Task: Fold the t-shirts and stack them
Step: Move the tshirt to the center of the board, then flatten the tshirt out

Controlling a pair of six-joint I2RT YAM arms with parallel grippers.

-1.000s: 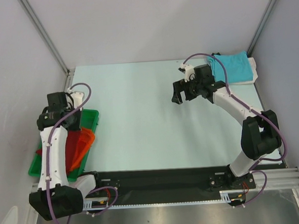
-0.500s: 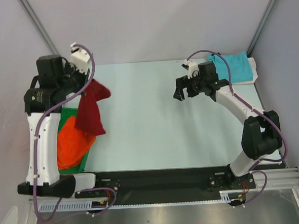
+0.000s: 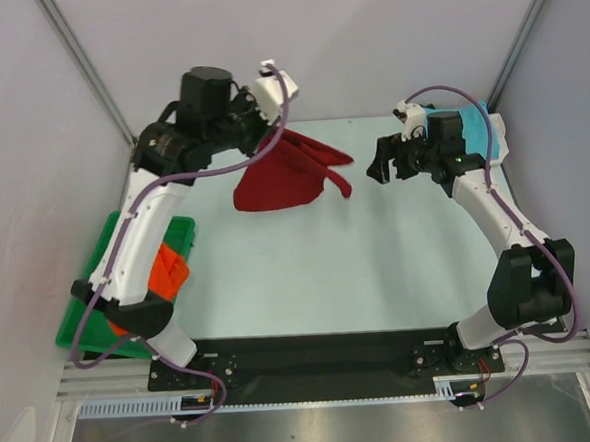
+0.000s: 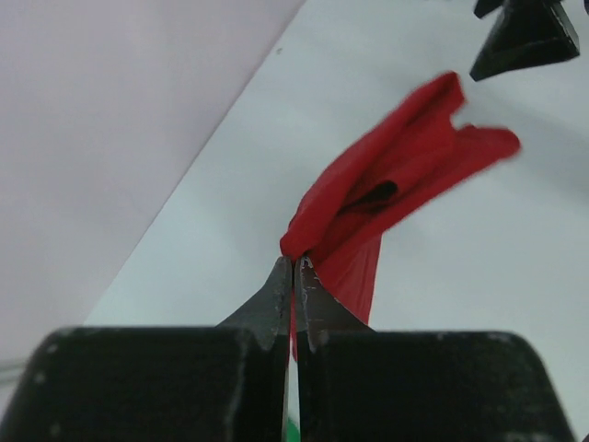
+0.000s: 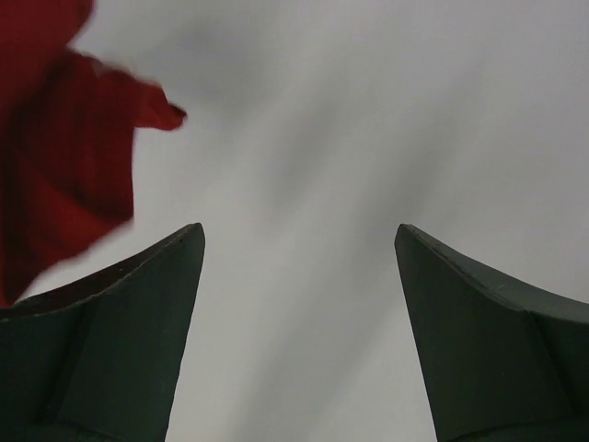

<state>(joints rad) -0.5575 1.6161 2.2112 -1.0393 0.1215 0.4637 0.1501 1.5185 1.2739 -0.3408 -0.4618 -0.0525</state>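
High over the back of the table, my left gripper [image 3: 266, 135] is shut on a corner of the dark red t-shirt [image 3: 287, 174], which trails out to the right in the air. In the left wrist view the red cloth [image 4: 396, 189] streams away from the closed fingertips [image 4: 294, 267]. My right gripper [image 3: 380, 166] is open and empty, just right of the shirt's free end; the red cloth [image 5: 64, 147] fills the upper left of its wrist view. The turquoise t-shirt [image 3: 478, 130] lies folded at the back right corner. Part of the orange t-shirt [image 3: 165, 271] shows in the tray.
A green plastic tray [image 3: 85, 312] sits at the table's left edge, partly under my left arm. Metal frame posts rise at the back left and back right. The turquoise shirt rests on a white pad [image 3: 502, 138] by the right wall.
My left arm swung up and right from the tray, carrying the dark red t-shirt across the back of the table. The right gripper shifted slightly right and back, its jaws a little narrower.
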